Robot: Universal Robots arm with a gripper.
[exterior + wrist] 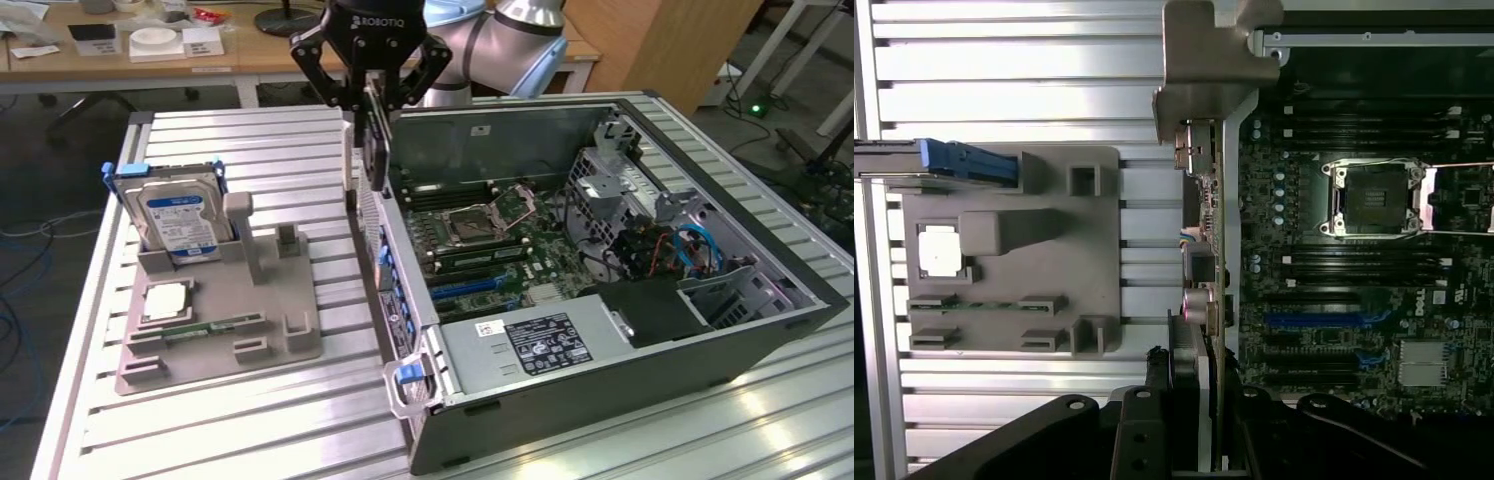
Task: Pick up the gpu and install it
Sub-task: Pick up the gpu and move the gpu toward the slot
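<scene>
Pincer grips the gpu, which hangs upright beneath it.

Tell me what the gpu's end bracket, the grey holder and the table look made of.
The bracket of the gpu: bare metal, likely steel, by its dull silvery sheen. The holder: matte grey plastic, possibly printed; no glare. The table: ribbed aluminium, it seems, brushed and reflecting light in streaks.
</scene>
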